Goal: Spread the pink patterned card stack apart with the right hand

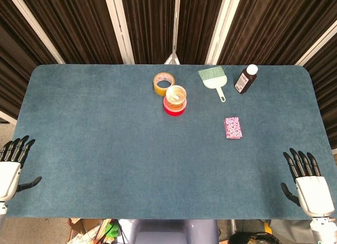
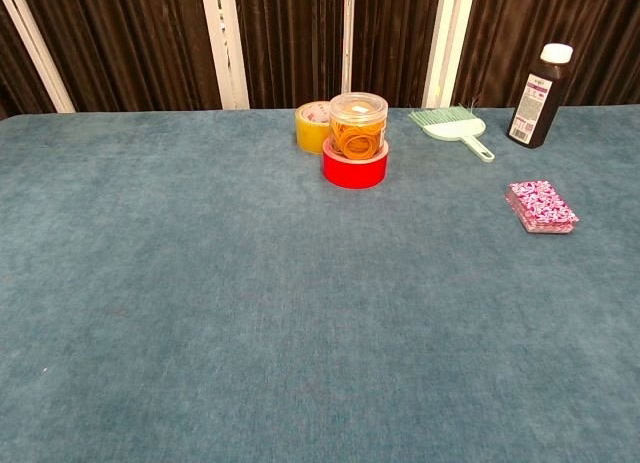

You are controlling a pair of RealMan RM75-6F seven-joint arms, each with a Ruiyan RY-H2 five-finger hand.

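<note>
The pink patterned card stack [image 1: 233, 127] lies squared up on the blue table, right of centre; the chest view shows the card stack [image 2: 541, 205] at its right side. My right hand [image 1: 307, 182] hovers over the table's near right corner, fingers spread, holding nothing, well below and right of the cards. At the near left edge my left hand [image 1: 11, 164] is also spread and empty. Neither hand appears in the chest view.
A clear tub of rubber bands [image 1: 175, 97] sits on a red tape roll [image 2: 354, 167], with a yellow tape roll [image 1: 164, 83] behind. A mint hand brush [image 1: 214, 79] and a dark bottle [image 1: 246, 78] stand at the back right.
</note>
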